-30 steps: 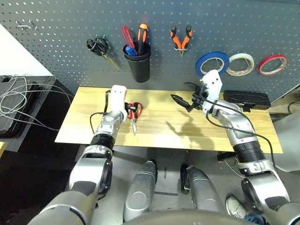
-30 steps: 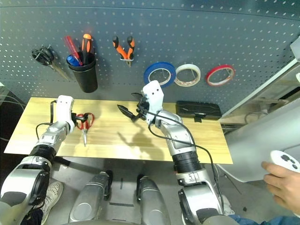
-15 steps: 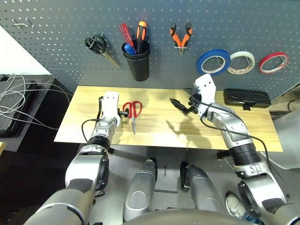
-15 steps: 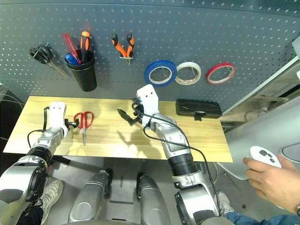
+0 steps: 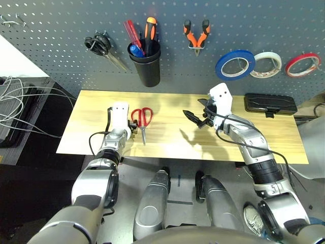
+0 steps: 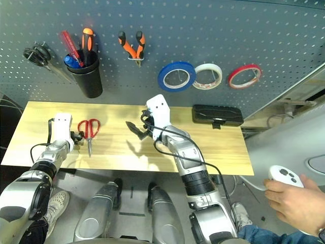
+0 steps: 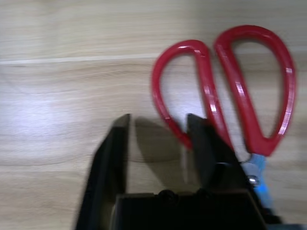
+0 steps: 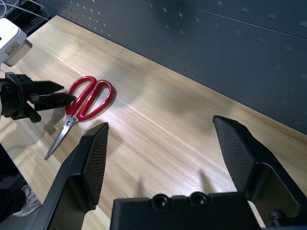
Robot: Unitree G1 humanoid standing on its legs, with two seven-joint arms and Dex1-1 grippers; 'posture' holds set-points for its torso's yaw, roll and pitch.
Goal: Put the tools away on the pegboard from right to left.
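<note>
Red-handled scissors (image 5: 143,118) lie flat on the wooden table (image 5: 167,145), blades toward me. My left gripper (image 5: 132,130) sits low beside their handle; in the left wrist view its fingers (image 7: 120,143) stand a narrow gap apart over bare wood, one finger against the outer edge of a handle loop (image 7: 177,86). My right gripper (image 8: 160,123) hovers open and empty above the table's middle, also seen from the head (image 5: 195,118). On the pegboard (image 5: 61,51) hang the blue tape ring (image 5: 233,64) and orange-and-black pliers (image 5: 196,38). The blue-handled screwdriver (image 5: 134,50) stands in the black cup (image 5: 147,71).
Black-handled scissors (image 5: 99,44) hang left of the cup. White (image 5: 265,63) and red (image 5: 302,63) tape rolls hang at the right. A black case (image 5: 269,103) lies at the table's back right. Cables (image 5: 20,101) lie off the left edge. A person's hand (image 6: 287,190) holds a controller at the right.
My left gripper has drawn back from over the scissors' handle to its side, and its fingers have narrowed. The scissors lie where they were. The head camera has shifted.
</note>
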